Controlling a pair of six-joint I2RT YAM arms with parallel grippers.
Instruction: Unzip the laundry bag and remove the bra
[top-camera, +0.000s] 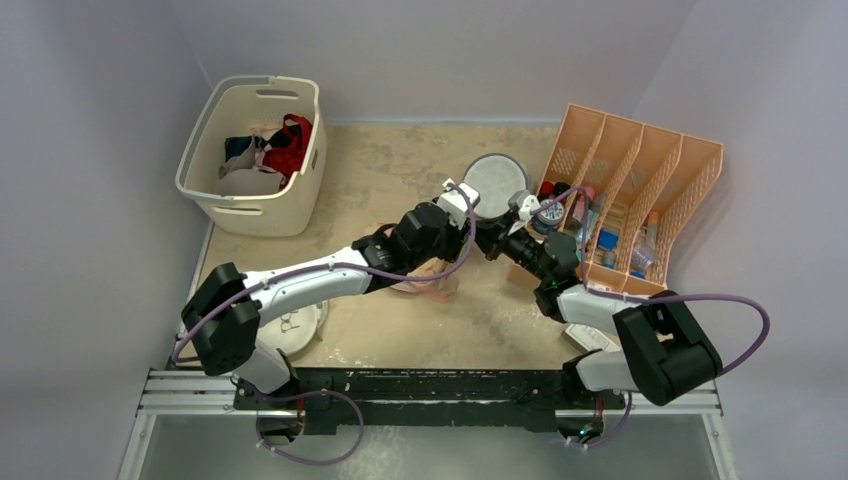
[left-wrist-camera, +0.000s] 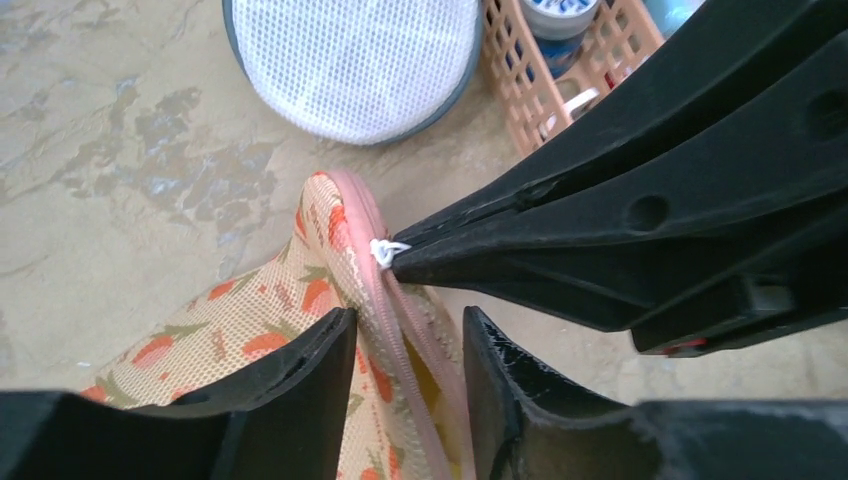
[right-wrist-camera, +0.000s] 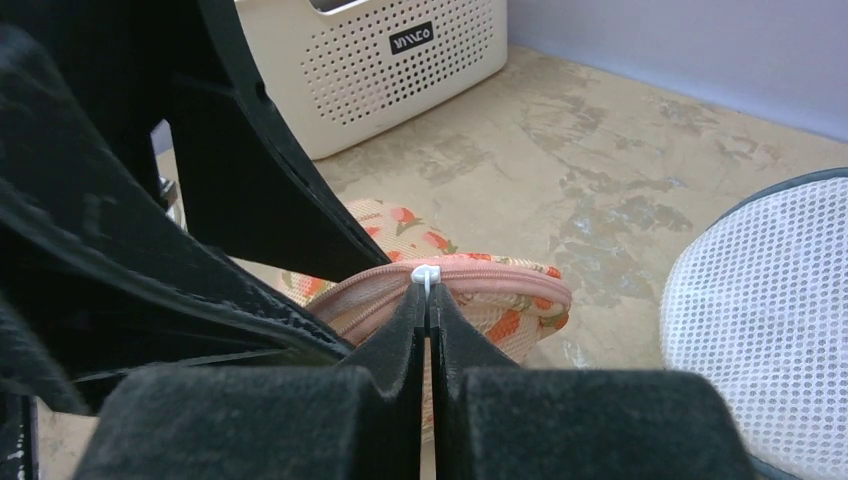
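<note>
The laundry bag (left-wrist-camera: 250, 320) (top-camera: 428, 283), cream with orange-red flowers and pink zip edging, lies mid-table under my arms and shows in the right wrist view (right-wrist-camera: 500, 300). My left gripper (left-wrist-camera: 405, 325) is closing on the bag's edge, a finger on each side of the zip; in the top view it is at mid-table (top-camera: 462, 222). My right gripper (right-wrist-camera: 427, 292) is shut on the white zip pull (right-wrist-camera: 426, 273), which also shows in the left wrist view (left-wrist-camera: 384, 251). The zip is partly open there. A sliver of mustard-yellow bra (left-wrist-camera: 428, 380) shows inside.
A round white mesh bag (top-camera: 497, 178) lies just beyond the grippers. An orange file organizer (top-camera: 630, 200) with bottles stands at the right. A cream basket (top-camera: 250, 155) with red and dark garments stands at the back left. Another white mesh item (top-camera: 295, 328) lies near the left arm's base.
</note>
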